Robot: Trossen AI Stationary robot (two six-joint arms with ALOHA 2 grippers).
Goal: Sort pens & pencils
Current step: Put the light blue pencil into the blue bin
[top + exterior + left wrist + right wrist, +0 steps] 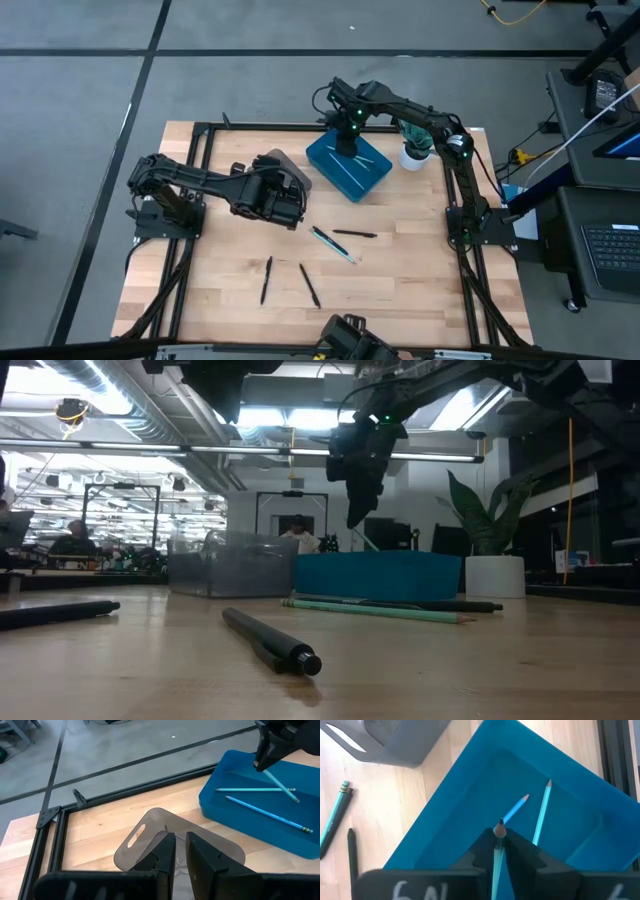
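High: right gripper [349, 135] over blue tray [335, 172], left gripper [290, 205] beside grey bin [283, 166]; black sticks [266, 279] and one blue [333, 245] loose on table [400, 280].
Left wrist: fingers [165, 852] nearly together, empty; two pencils [255, 789] in tray.
Right wrist: fingers [482, 847] grasping blue pencil [497, 857] above tray.

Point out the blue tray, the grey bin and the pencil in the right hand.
blue tray [345, 172]: high view, on its floor near the front edge.
grey bin [150, 827]: left wrist view, on its wall beside the handle slot.
pencil in the right hand [498, 852]: right wrist view, on its light blue shaft.
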